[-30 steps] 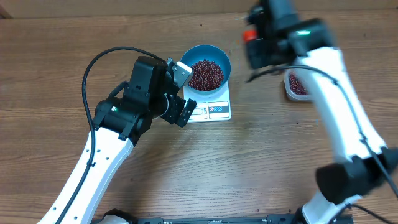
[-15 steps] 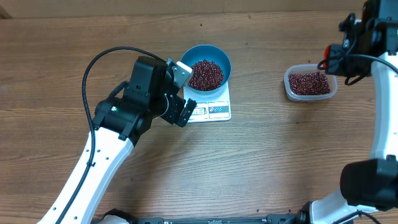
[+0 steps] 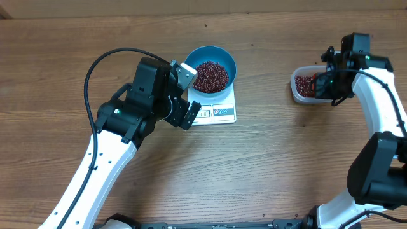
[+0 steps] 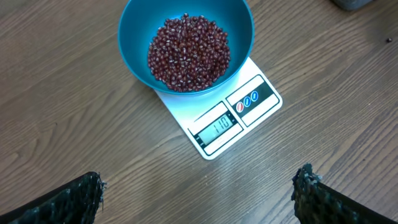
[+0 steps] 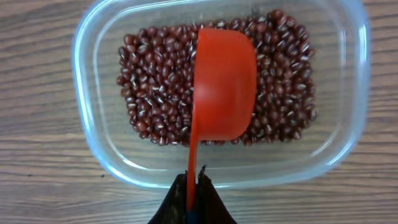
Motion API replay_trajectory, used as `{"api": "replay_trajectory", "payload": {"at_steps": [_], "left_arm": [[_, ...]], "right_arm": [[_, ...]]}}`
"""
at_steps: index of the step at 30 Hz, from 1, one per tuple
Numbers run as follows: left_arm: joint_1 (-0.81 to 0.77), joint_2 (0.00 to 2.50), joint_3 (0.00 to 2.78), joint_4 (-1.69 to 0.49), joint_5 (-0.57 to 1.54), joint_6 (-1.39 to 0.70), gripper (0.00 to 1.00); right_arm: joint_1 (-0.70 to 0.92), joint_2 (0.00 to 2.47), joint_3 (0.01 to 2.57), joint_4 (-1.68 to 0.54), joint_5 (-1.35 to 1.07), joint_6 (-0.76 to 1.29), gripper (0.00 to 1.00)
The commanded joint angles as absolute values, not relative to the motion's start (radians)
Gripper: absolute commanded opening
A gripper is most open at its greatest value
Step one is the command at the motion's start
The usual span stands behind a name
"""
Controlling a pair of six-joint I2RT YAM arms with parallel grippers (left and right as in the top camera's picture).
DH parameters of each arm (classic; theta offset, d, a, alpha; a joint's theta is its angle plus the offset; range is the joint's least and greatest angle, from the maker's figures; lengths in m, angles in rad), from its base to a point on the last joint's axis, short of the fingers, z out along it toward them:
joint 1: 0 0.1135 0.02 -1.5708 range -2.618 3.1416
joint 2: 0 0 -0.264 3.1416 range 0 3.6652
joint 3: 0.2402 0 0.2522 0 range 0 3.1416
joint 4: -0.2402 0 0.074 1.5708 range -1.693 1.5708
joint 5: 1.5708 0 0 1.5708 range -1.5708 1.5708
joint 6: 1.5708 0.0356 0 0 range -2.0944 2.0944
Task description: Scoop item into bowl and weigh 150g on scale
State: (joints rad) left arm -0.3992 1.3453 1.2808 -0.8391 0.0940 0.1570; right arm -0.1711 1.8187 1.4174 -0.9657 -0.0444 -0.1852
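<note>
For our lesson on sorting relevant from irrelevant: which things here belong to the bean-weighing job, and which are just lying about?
Job: red-brown beans, blue bowl, white digital scale, clear plastic container, red scoop.
Lying about: nothing loose; only the wooden table.

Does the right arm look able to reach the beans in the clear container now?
Probably yes: its hand holds the red scoop right over the open container, with nothing covering the beans.
</note>
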Motion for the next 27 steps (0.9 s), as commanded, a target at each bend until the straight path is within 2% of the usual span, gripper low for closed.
{"api": "replay_trajectory", "payload": {"at_steps": [1, 19, 27], "left_arm": [[-0.399, 1.355, 1.276, -0.838, 0.101, 0.146, 0.99], [-0.399, 1.355, 1.276, -0.838, 0.101, 0.146, 1.00], [-0.399, 1.355, 1.276, -0.838, 0.101, 0.146, 0.99]], "right_arm": [[-0.174, 1.829, 1.381, -0.926, -0.047, -0.192, 0.04], [-0.179, 1.863, 1.374, -0.947, -0.327, -0.214, 0.04], [-0.308, 1.863, 1.374, -0.952, -0.564, -0.215, 0.04]]}}
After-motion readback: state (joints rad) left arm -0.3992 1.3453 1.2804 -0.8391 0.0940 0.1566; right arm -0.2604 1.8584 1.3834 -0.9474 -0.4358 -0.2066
